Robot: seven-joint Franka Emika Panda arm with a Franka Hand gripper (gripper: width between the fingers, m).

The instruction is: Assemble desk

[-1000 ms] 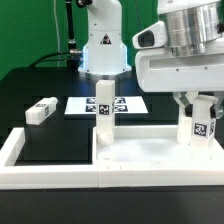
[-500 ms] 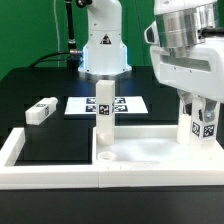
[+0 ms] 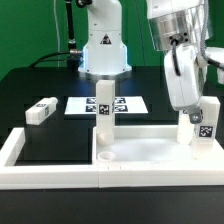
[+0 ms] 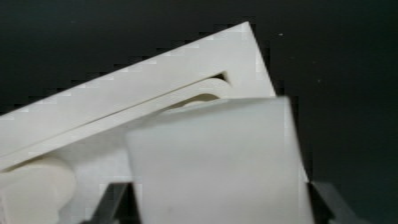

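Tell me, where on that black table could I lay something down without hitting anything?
Most bare room lies in front of the white bars, below the loose leg and the marker board. The tabletop is bare between its two standing legs. Crowded: the exterior view's right, where the gripper hangs.
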